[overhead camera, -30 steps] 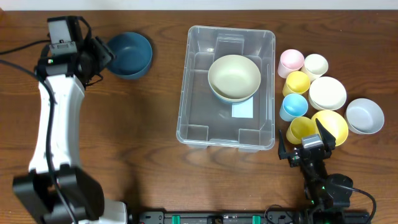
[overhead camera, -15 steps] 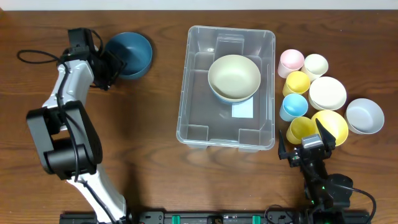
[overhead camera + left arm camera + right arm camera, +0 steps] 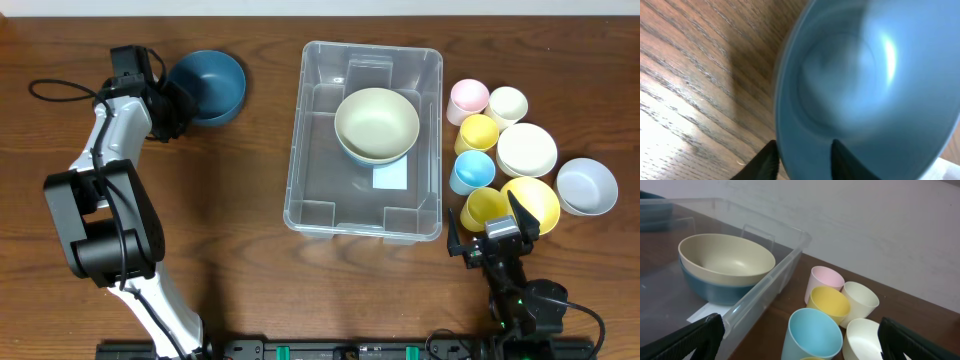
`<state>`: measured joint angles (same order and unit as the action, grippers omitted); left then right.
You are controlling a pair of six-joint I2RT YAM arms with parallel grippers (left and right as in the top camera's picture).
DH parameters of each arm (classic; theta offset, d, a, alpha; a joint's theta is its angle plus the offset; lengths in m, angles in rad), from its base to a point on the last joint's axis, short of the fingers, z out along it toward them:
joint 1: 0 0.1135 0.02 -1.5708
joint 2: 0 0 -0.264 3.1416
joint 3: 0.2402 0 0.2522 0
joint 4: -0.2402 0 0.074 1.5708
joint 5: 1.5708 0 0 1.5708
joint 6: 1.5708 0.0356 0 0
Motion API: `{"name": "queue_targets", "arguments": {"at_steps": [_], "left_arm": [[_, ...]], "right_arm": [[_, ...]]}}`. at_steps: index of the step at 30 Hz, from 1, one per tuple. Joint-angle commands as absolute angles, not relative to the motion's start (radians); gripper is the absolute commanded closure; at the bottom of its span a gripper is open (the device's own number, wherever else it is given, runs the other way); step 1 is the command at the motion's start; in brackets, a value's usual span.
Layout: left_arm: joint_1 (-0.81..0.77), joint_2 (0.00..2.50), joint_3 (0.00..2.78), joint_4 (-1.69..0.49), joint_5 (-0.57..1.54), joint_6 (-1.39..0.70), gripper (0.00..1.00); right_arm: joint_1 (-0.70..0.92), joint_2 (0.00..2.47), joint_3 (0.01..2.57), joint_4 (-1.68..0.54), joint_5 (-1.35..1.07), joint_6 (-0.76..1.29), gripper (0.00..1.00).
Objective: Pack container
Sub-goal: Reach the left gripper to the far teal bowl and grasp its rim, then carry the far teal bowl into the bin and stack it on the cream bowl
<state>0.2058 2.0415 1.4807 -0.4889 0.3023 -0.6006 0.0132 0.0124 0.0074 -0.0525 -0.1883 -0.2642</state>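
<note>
The clear plastic container (image 3: 300, 140) sits mid-table with a cream bowl (image 3: 376, 122) stacked on a blue one inside it; it also shows in the right wrist view (image 3: 765, 287). A dark blue bowl (image 3: 212, 85) stands on the table at the far left. My left gripper (image 3: 172, 105) is at its left rim. In the left wrist view the bowl (image 3: 865, 75) fills the frame, and the gripper (image 3: 802, 160) has one finger outside the rim and one inside, closing on the wall. My right gripper (image 3: 490, 235) is open and empty, raised at the front right.
Right of the container stand pink (image 3: 467, 98), cream (image 3: 508, 103), yellow (image 3: 477, 131) and light blue (image 3: 472, 170) cups, plus white (image 3: 527, 149), yellow (image 3: 535, 200) and grey-white (image 3: 587, 185) bowls. A light blue cup (image 3: 812, 332) lies between my right fingers' view.
The left arm swung in toward the dark blue bowl a second ago and has since held at its rim. The right arm has not moved.
</note>
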Motion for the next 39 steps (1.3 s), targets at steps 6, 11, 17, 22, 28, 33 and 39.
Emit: {"name": "queue_targets", "arguments": {"at_steps": [6,11,17,22,28,33,39], "left_arm": [[0.207,2.053,1.494,-0.496,0.283,-0.596,0.80],[0.207,2.053,1.494,-0.505,0.280,-0.596,0.78],[0.207,2.057,1.486,-0.522,0.230,-0.588,0.69],[0.207,2.057,1.485,-0.521,0.228,-0.588,0.93],[0.207,2.057,1.485,-0.522,0.228,-0.588,0.94],[0.207,2.051,1.485,-0.522,0.228,-0.588,0.94],[0.224,1.947,1.493,-0.523,0.229,-0.577,0.94]], "right_arm": [[0.006,0.007,0.006,-0.056,-0.199,-0.247,0.01],[0.006,0.007,0.006,-0.056,-0.199,-0.247,0.01],[0.006,0.007,0.006,-0.056,-0.199,-0.247,0.01],[0.006,0.007,0.006,-0.056,-0.199,-0.247,0.01],[0.006,0.007,0.006,-0.056,-0.199,-0.247,0.01],[0.006,0.007,0.006,-0.056,-0.199,-0.247,0.01],[0.006,0.007,0.006,-0.056,-0.199,-0.247,0.01]]}}
